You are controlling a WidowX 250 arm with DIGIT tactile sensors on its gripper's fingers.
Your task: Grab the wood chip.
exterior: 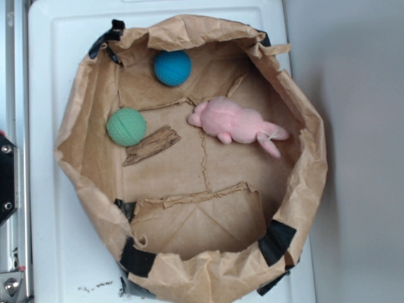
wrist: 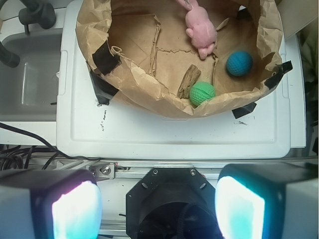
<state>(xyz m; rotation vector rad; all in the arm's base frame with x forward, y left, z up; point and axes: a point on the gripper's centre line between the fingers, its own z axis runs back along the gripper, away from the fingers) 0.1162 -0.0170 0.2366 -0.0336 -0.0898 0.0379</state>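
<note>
Exterior view puts your wood chip (exterior: 151,146) flat on the paper floor, just below the green ball (exterior: 126,126). It looks light, stiff, rough; pinch across its narrow middle. Your pincer (wrist: 158,208) stands open, probably well short.

Pink bunny (exterior: 237,124), two balls, paper bin (exterior: 88,164)
</note>
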